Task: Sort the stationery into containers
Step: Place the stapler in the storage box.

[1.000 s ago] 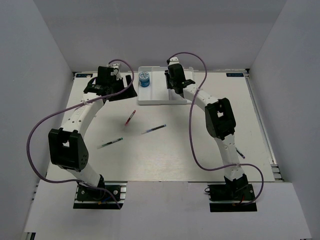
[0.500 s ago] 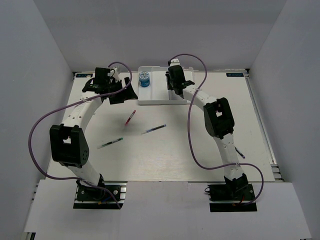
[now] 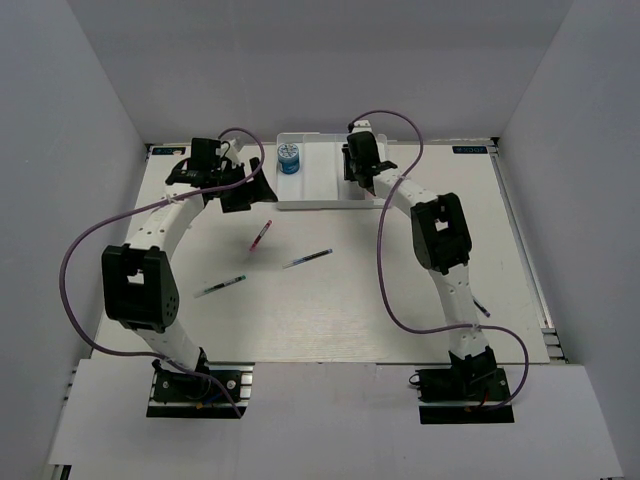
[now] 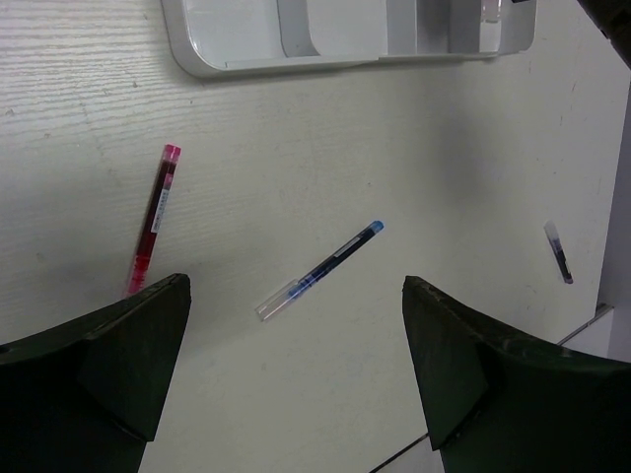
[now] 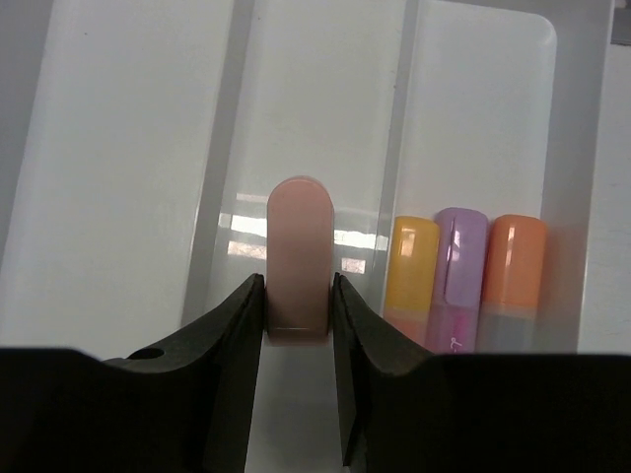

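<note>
**A:** Over on the left, what is your hand doing?

**B:** My left gripper (image 4: 296,291) hangs spread wide above a thin red plastic pen (image 4: 153,219) and a thin blue-tipped clear pen (image 4: 320,270), both short of the white divided plastic tray (image 4: 246,67). They look light, stiff and slick, so I'd pinch one mid-barrel.

**A:** And the right?

**B:** My right gripper (image 5: 299,301) pinches the small pinkish rounded eraser (image 5: 299,241) by its sides, over the compartment beside three short markers (image 5: 458,271). It looks rubbery, so a gentle squeeze should do.
</note>
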Tool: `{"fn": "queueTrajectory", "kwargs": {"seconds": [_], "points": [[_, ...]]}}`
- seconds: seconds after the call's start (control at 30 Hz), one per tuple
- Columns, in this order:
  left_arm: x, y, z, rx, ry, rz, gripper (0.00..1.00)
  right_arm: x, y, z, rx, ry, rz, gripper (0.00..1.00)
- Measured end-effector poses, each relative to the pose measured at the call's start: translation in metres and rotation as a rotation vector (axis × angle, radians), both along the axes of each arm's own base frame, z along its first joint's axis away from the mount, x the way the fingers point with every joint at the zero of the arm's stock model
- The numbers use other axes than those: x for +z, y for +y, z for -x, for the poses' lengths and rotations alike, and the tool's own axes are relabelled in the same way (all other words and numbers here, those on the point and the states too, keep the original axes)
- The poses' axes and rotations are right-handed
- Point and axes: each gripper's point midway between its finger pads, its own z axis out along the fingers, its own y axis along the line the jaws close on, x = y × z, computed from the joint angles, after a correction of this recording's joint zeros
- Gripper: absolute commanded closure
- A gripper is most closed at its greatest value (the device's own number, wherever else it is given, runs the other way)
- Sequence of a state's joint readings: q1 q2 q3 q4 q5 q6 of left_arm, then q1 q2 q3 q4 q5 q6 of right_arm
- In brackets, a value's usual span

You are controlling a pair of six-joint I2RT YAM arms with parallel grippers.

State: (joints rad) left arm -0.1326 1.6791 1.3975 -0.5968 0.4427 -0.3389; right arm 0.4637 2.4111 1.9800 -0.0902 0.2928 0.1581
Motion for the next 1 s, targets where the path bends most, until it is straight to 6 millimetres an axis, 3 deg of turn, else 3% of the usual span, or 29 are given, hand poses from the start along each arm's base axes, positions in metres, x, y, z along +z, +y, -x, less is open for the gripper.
{"fn": "queueTrajectory", "kwargs": {"seconds": [0.17, 0.23, 0.27, 0.37, 0.57, 0.7, 0.8, 0.83, 0.93, 1.0], "points": [[-0.006, -0.002, 0.001, -0.009, 0.019, 0.008, 0.02, -0.019, 0.000, 0.003, 0.007, 0.036, 0.006, 0.99], [-0.008, -0.002, 0.000, -0.009, 0.023, 0.009, 0.02, -0.023, 0.000, 0.003, 0.004, 0.041, 0.004, 0.87], [-0.008, -0.002, 0.000, -0.009, 0.024, 0.009, 0.02, -0.022, 0.001, 0.002, 0.006, 0.039, 0.000, 0.72], [-0.009, -0.003, 0.000, -0.011, 0.026, 0.010, 0.02, -0.022, 0.001, 0.003, 0.003, 0.041, -0.006, 0.50], [-0.010, -0.003, 0.000, -0.012, 0.028, 0.012, 0.02, -0.024, 0.005, 0.005, 0.010, 0.054, -0.027, 0.26], [-0.010, -0.003, 0.001, -0.012, 0.029, 0.011, 0.02, -0.018, 0.006, 0.005, 0.010, 0.045, -0.027, 0.26], [-0.011, -0.003, 0.002, -0.012, 0.030, 0.011, 0.03, -0.004, 0.008, 0.009, 0.026, 0.045, -0.042, 0.33], [-0.012, -0.002, 0.003, -0.012, 0.032, 0.011, 0.03, 0.007, 0.008, 0.010, 0.033, 0.038, -0.051, 0.45], [-0.012, -0.002, 0.009, -0.014, 0.029, 0.012, 0.05, 0.052, 0.008, 0.019, 0.075, 0.006, -0.079, 0.66], [-0.008, -0.002, 0.012, -0.017, 0.017, 0.016, 0.05, 0.097, 0.003, 0.027, 0.090, -0.041, -0.103, 0.67]]}}
